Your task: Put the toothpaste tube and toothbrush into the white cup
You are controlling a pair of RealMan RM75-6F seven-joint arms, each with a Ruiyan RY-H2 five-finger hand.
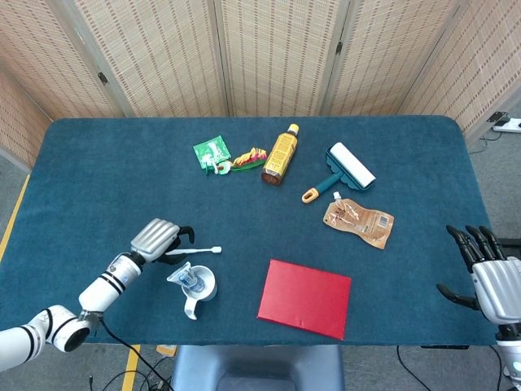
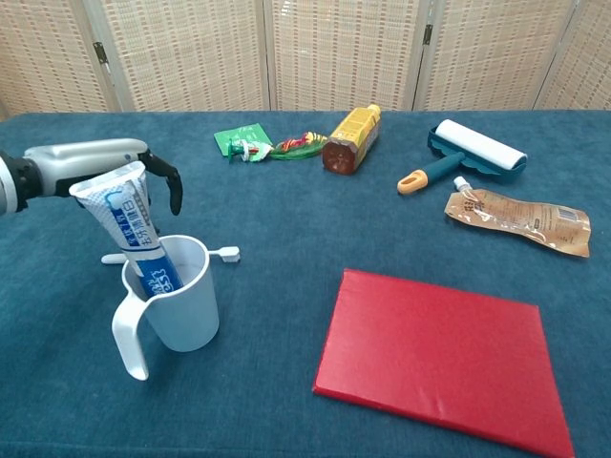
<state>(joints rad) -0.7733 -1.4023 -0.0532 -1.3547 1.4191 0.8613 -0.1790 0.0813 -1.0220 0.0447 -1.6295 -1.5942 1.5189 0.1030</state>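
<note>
The white cup [image 1: 202, 286] stands near the table's front edge with the blue-and-white toothpaste tube [image 1: 184, 275] upright in it. In the chest view the tube [image 2: 130, 218] leans left out of the cup [image 2: 183, 305]. The white toothbrush [image 1: 195, 251] lies flat just behind the cup, bristles to the right [image 2: 227, 252]. My left hand [image 1: 156, 238] hovers over the toothbrush's handle end with its fingers [image 2: 173, 185] curled downward and nothing in them; whether they touch the brush I cannot tell. My right hand [image 1: 487, 275] is open beyond the table's right front corner.
A red book [image 1: 305, 297] lies right of the cup. Further back are a green packet [image 1: 212, 151], a candy wrapper [image 1: 249, 157], a lying yellow bottle [image 1: 281, 155], a teal lint roller [image 1: 343, 171] and a brown pouch [image 1: 360, 221] on the blue table [image 1: 106, 163].
</note>
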